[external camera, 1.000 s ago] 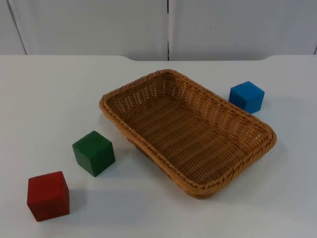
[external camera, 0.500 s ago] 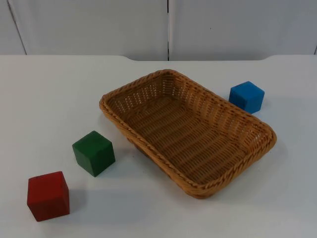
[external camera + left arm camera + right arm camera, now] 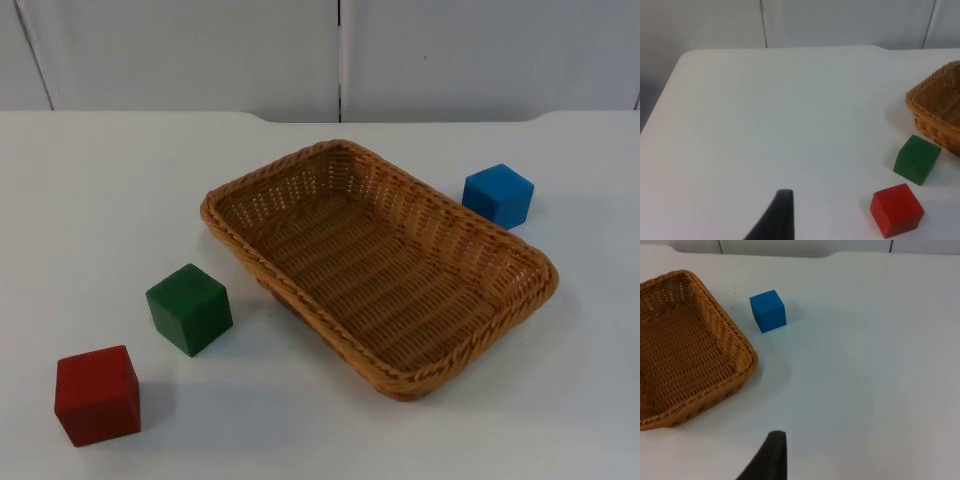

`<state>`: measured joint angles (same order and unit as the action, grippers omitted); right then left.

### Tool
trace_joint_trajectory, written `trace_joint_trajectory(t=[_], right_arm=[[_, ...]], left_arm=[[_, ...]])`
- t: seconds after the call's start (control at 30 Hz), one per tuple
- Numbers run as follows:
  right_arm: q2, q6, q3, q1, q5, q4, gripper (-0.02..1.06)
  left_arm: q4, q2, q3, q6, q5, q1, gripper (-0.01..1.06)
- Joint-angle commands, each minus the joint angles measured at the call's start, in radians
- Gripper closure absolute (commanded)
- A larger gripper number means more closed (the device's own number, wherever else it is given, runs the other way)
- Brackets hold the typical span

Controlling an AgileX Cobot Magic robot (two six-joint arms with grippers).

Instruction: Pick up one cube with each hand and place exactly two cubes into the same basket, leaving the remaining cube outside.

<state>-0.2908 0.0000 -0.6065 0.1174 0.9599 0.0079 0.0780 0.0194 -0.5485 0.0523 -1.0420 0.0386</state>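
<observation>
Wicker basket (image 3: 380, 265) mid-table, green cube (image 3: 189, 308) and red cube (image 3: 97, 394) left, blue cube (image 3: 498, 194) right, claw states unclear.

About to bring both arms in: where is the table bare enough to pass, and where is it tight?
Bare table lies between the wall and the green cube, and right of the blue cube. The front right, below the basket, is free too. Tight: the gap between green cube and basket, the one between blue cube and basket, and around the red cube.
</observation>
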Motion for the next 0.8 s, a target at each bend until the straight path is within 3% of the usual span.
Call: trace_joint_trajectory(t=[0.0,0.5,0.77], right_arm=[[-0.028,-0.015,-0.007,-0.006,-0.025,-0.001,-0.01],[-0.195,-0.02,-0.061,-0.006,-0.084,-0.001,-0.01],[-0.269,-0.02,-0.105,-0.006,-0.088,-0.001,-0.01]], left_arm=[[0.027,0.029,-0.007,-0.005,0.014,0.003,0.0],[0.123,0.257,-0.007,0.017,0.147,0.003,0.0],[0.124,0.367,-0.027,0.046,0.174,0.003,0.0]])
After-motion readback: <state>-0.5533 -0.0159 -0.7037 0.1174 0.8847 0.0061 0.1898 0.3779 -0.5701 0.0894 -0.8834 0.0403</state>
